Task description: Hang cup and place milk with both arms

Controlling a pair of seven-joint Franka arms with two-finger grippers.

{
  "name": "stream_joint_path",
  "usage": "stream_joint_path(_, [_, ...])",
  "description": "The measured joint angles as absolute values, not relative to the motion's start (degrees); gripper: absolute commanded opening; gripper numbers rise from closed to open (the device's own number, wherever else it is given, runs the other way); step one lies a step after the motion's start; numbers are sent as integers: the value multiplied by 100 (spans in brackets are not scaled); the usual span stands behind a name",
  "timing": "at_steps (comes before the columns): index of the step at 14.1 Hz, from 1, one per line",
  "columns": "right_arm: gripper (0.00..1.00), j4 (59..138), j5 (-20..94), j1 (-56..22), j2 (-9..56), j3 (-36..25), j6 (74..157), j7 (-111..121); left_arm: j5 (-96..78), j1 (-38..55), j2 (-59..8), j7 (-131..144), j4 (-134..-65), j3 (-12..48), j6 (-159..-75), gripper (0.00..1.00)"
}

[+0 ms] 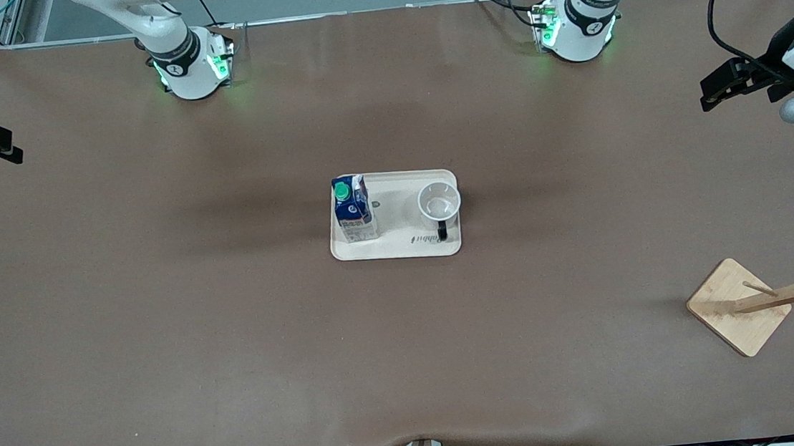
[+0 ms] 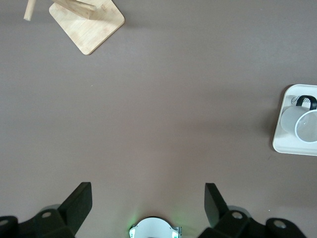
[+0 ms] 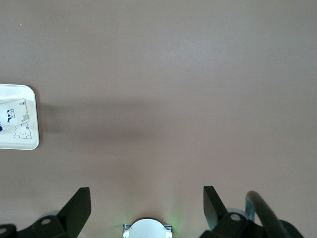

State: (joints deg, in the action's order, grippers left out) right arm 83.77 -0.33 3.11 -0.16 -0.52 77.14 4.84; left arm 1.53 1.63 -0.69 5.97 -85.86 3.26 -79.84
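In the middle of the table lies a cream tray [image 1: 396, 209]. The milk [image 1: 353, 209], a blue-topped carton with a green cap, stands upright on the tray's end toward the right arm. The white cup [image 1: 439, 203] stands on the other end, mouth up, its black handle turned toward the front camera. My left gripper [image 1: 710, 91] hangs open and empty over the table's edge at the left arm's end. My right gripper [image 1: 9, 145] hangs open and empty over the opposite edge. The left wrist view shows the cup [image 2: 299, 121] far from the left gripper [image 2: 147, 198]. The right wrist view catches the milk [image 3: 12, 113] far from the right gripper [image 3: 147, 198].
A wooden peg rack [image 1: 770, 302] on a square base stands toward the left arm's end, nearer the front camera than the tray; its base [image 2: 89, 22] shows in the left wrist view. The two arm bases [image 1: 189, 65] [image 1: 577, 24] glow green along the table's back edge.
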Motion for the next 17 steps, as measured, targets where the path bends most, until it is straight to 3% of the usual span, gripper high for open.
stream_joint_path(6, [100,8377,-33,311,-16,-53,7714,484,153,163,-166,599,-8628,391,-7964,100])
stream_joint_path(11, [100,8378,-33,311,-16,-55,7714,484,153,181,-584,1405,-8806,1018,-8029,100])
stream_joint_path(17, [100,8378,-21,312,-16,-65,7714,484,-180,186,-749,1709,-9726,1291,-8996,100])
